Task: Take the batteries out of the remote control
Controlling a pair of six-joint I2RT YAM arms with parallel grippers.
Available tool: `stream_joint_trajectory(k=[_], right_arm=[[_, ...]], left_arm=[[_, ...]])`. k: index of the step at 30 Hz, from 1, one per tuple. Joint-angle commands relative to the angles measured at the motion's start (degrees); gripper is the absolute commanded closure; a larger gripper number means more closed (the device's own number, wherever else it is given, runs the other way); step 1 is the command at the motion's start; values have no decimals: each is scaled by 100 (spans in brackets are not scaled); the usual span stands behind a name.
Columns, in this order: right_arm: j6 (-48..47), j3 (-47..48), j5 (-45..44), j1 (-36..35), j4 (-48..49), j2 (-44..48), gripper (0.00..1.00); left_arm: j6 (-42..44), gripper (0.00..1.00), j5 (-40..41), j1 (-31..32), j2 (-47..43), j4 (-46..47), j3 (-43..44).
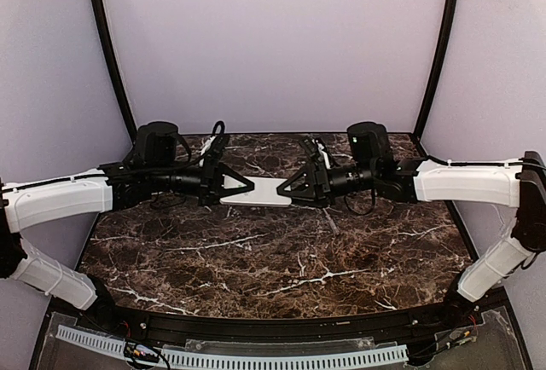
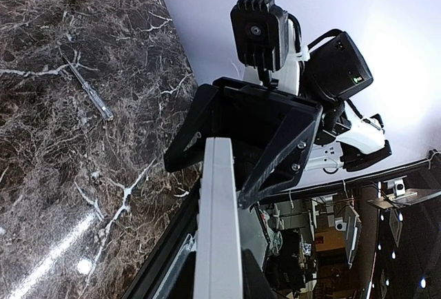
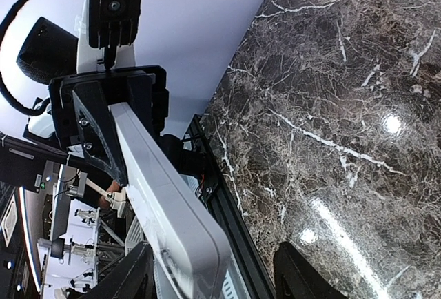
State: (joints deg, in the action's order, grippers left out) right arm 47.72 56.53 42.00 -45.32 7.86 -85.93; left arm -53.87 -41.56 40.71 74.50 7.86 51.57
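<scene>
Above the worktop (image 1: 281, 259), in the top view, the remote control (image 1: 258, 193) hangs level between left hand (image 1: 241, 187) and right hand (image 1: 287, 189). The left wrist view shows the left hand closed on 1 end. The right wrist view shows the right hand (image 3: 217, 277) open around the other end.

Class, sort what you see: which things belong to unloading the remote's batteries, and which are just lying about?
Belongs to the job: remote control; left gripper shut on it; right gripper open round its other end.
Lying about: slim tool on the marble table.
</scene>
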Motion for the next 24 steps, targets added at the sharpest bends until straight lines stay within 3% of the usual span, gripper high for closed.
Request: stream_joint_trajectory(k=[1, 24], right_arm=[[123, -58, 124, -51, 370, -83, 42], [269, 35, 195, -196, 595, -266, 60]], left_arm=[[-72, 100, -153, -10, -37, 386, -90], [-80, 100, -175, -4, -108, 521, -226]])
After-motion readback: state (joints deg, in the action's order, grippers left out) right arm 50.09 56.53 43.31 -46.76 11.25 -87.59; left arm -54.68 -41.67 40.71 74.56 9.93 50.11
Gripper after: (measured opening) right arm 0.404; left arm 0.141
